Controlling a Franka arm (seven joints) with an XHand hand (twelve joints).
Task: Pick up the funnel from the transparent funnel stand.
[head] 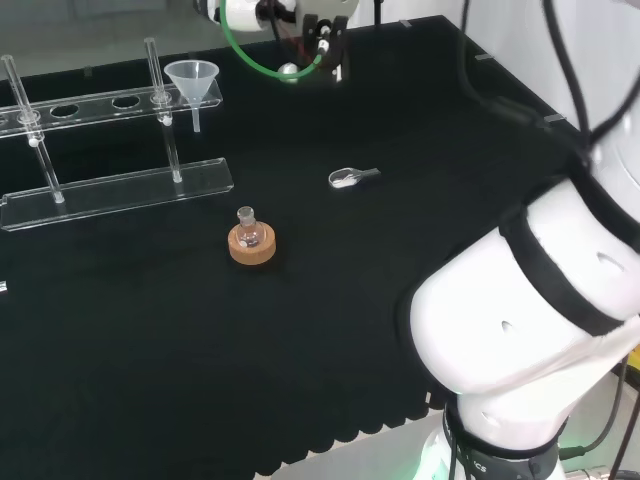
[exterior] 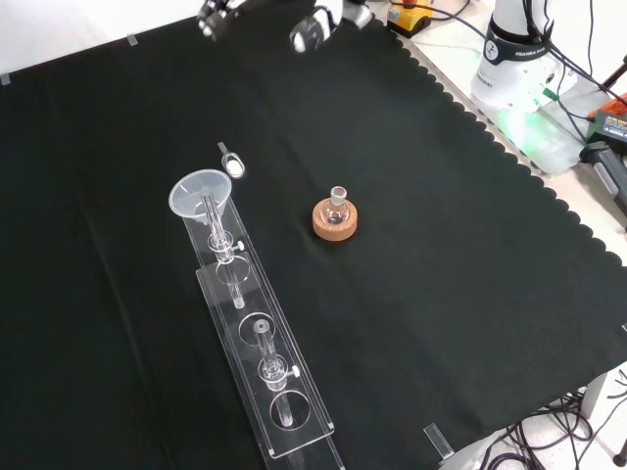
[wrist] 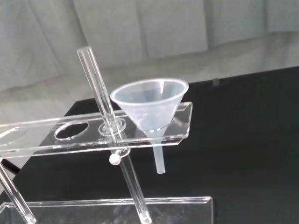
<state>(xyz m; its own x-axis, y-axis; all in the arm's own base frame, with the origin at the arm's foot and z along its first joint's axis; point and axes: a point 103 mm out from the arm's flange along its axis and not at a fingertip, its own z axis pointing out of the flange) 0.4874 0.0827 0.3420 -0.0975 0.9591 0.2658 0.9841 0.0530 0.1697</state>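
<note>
Funnel (head: 193,82) sits untouched in the end hole of the clear stand (head: 120,190), so the whole pick-up is left, with the hand (exterior: 217,18) well apart at the cloth's far edge, its fingers' pose unclear.

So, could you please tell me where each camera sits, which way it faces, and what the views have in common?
Head view: behind and above the arm's base, looking over the white arm links at the cloth, with the funnel in its stand far left.
Front view: opposite the arm, looking down on the cloth; the hand enters at the top edge.
Wrist view: at the wrist, facing the funnel seated in the stand's end hole.
Shared: head and front both show the small flask on its cork ring and a scoop.
</note>
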